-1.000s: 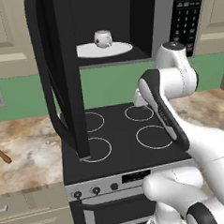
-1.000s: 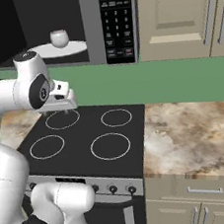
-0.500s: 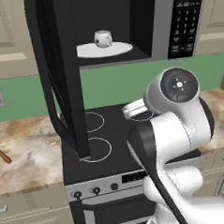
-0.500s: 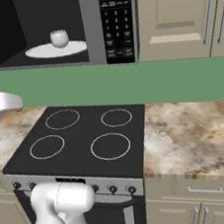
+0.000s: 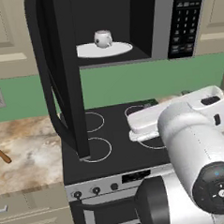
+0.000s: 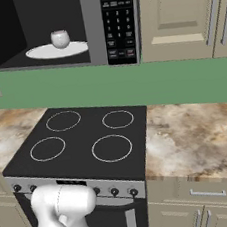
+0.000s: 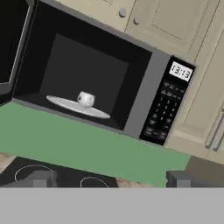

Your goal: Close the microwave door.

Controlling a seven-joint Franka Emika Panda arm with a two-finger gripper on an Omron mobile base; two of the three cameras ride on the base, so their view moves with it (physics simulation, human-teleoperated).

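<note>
The microwave (image 7: 105, 74) is hanging above the stove (image 6: 84, 144), and its cavity is gaping wide toward me. The microwave door (image 5: 60, 75) is standing swung out at the left edge of the cavity, edge-on in the left base view, with its curved bar handle (image 5: 55, 108) bowing down toward the stove's left front ring. In the hand view I am seeing only a slice of that door at the upper left corner.

Inside, a white round plate (image 7: 78, 106) is lying on the cavity floor, and a small white cup (image 7: 85, 99) is sitting upright near its middle. To the right of the cavity a silver strip is running down beside the black keypad (image 7: 168, 107).

My fingers (image 7: 109, 178) are showing as two dark tips (image 7: 41, 178) set well apart, gripping nothing, with the green wall and the stove's back rings between them. They are pointing up at the microwave from below, apart from the door. My own forearm is lying across the stove's right side in the left base view. A brown-handled utensil (image 5: 1, 155) is lying at the left edge of the marbled surface (image 6: 199, 135).
</note>
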